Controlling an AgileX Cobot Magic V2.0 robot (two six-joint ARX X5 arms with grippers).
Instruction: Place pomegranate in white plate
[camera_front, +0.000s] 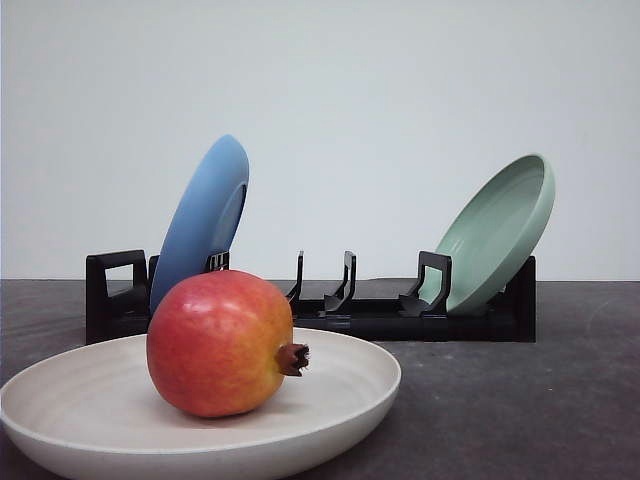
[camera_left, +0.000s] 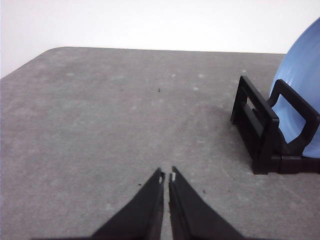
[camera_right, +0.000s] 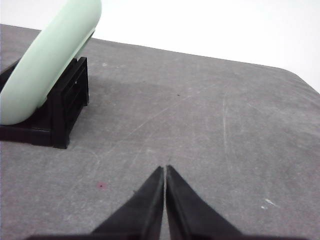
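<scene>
From the front view, the pomegranate (camera_front: 222, 343) sits inside the white plate (camera_front: 60, 395), near the plate's middle. It is round and smooth, red with a yellow-orange blush on its right side, and its small brown crown nub points to the right. The plate is wide, shallow and cream-tinged, at the near edge of the dark table (camera_front: 520, 400). Behind it stands a black dish rack (camera_front: 400, 315), with a blue plate (camera_front: 200, 222) leaning in its left end and a pale green plate (camera_front: 498, 232) leaning in its right end.

Through my left wrist camera, my left gripper (camera_left: 167, 177) is pinched nearly together, empty, over bare table near the rack's end and the blue plate.

Through my right wrist camera, my right gripper (camera_right: 165, 171) is likewise closed on nothing, with the green plate and rack off to one side.
</scene>
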